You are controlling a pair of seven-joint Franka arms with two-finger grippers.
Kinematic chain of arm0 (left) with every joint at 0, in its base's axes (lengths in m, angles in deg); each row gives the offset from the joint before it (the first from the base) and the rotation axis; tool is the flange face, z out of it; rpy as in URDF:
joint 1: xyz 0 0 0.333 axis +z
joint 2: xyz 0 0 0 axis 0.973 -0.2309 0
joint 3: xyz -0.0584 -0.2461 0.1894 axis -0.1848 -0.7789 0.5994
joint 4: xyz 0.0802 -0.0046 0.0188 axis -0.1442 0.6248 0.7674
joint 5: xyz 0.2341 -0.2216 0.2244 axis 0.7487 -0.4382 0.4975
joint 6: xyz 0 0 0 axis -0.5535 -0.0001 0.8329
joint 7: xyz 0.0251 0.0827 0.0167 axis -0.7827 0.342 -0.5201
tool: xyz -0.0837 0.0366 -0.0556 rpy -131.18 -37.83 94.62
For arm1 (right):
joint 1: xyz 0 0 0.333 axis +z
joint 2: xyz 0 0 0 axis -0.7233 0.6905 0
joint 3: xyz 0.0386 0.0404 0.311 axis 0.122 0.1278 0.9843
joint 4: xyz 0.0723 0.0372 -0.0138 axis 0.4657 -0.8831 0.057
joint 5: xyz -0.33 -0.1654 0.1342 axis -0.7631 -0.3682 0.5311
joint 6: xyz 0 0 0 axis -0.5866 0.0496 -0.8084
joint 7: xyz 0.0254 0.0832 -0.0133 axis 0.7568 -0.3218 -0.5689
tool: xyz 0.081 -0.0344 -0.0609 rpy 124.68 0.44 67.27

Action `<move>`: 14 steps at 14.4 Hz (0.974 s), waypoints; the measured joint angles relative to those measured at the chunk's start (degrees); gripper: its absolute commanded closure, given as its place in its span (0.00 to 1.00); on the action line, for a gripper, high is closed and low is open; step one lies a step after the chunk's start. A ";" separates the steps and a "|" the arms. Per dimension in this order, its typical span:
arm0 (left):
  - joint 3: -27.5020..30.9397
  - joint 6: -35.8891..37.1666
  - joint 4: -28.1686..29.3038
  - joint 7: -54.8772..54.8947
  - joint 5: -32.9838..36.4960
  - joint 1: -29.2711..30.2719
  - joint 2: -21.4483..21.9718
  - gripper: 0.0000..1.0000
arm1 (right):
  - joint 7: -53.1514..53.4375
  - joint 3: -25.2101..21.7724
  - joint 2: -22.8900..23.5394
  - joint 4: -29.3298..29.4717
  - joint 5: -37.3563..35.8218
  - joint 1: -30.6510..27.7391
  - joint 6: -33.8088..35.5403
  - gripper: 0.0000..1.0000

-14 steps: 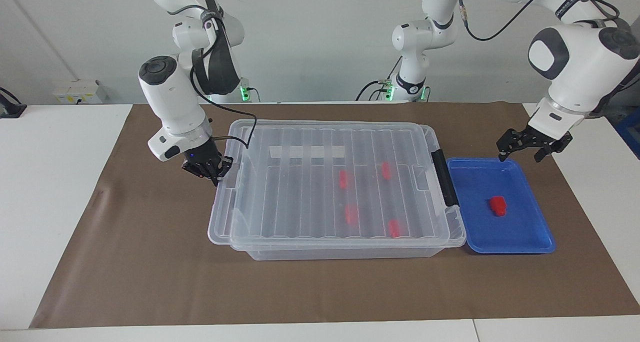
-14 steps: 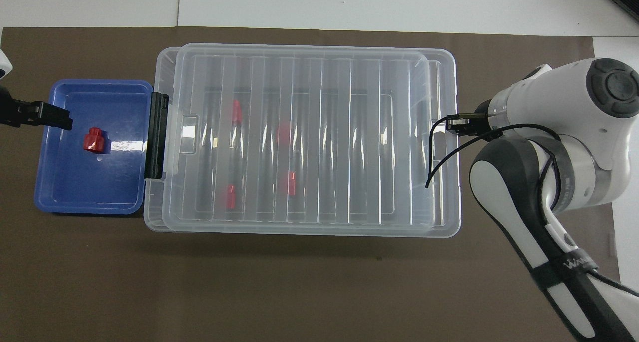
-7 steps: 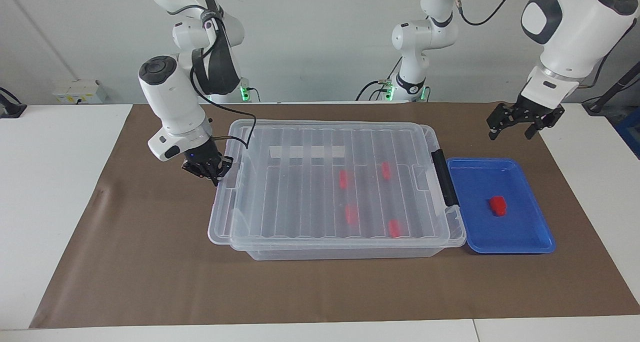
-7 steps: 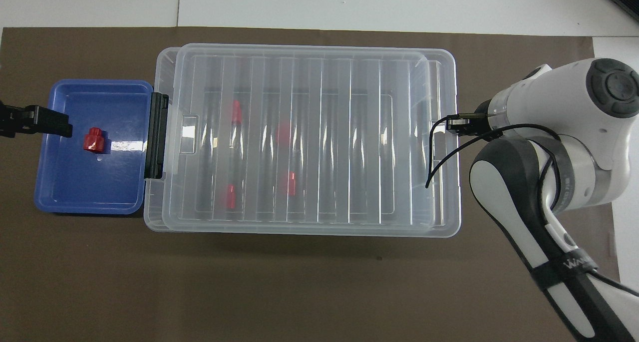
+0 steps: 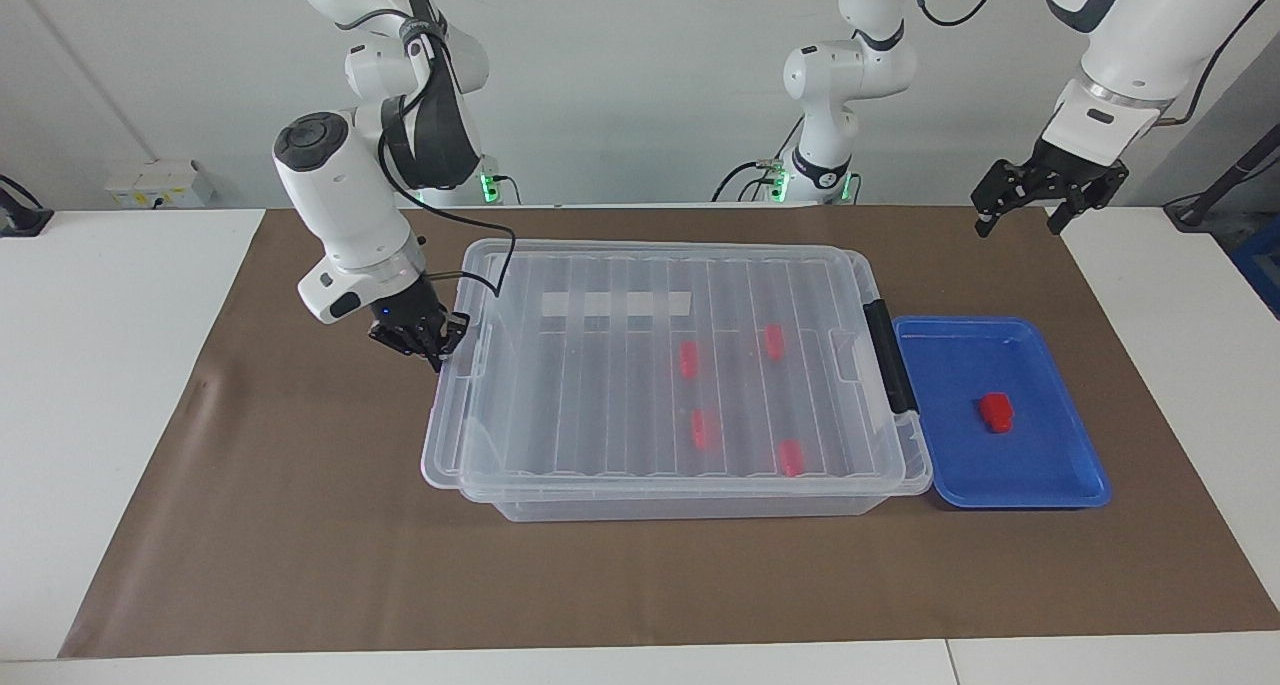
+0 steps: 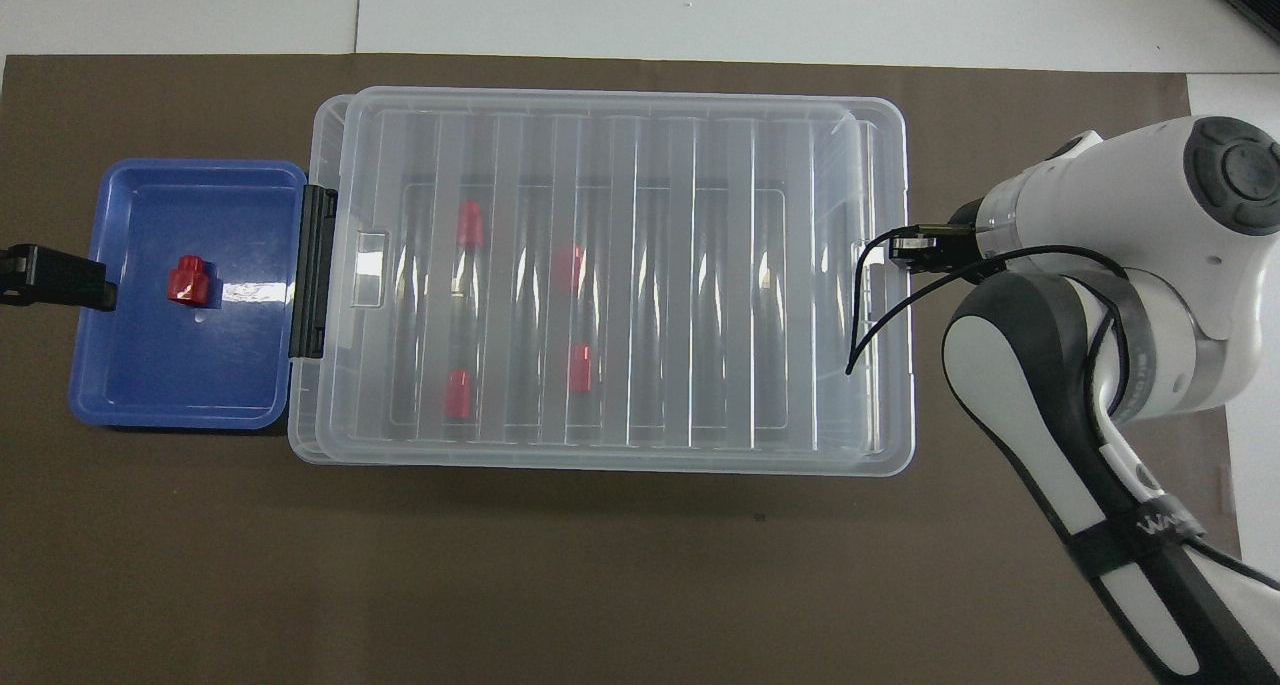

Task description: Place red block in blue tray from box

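One red block (image 5: 995, 411) (image 6: 188, 281) lies in the blue tray (image 5: 1050, 477) (image 6: 180, 405). Several more red blocks (image 5: 703, 429) (image 6: 457, 393) show through the ribbed lid (image 5: 600, 385) (image 6: 640, 265) of the clear box (image 5: 680, 505) (image 6: 905, 460). The tray sits against the box's end with the black clip handle (image 5: 890, 355). My right gripper (image 5: 436, 351) (image 6: 898, 250) is shut on the lid's rim at the box's other end. My left gripper (image 5: 1018, 227) hangs open and empty, high over the tray's end toward the left arm.
A brown mat (image 5: 300, 525) covers the table (image 5: 100, 365) under both containers, with white tabletop at either end. A white label strip (image 5: 615, 305) runs along the box's side nearer the robots. A cable (image 6: 860, 305) loops from the right wrist over the lid.
My left gripper has risen, open, away from the tray. The lid's end in my right gripper has shifted slightly. The red blocks have not moved.
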 measured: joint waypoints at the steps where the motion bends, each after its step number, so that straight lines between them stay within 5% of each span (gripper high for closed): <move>1: 0.01 0.06 0.00 0.00 0.00 0.00 0.00 0.00 | 0.00 0.00 0.00 -0.03 0.31 0.01 0.00 1.00; 14: 0.42 0.31 0.00 -1.81 0.00 -2.49 0.00 0.00 | -1.94 -0.02 0.06 -0.17 3.39 -0.08 0.00 1.00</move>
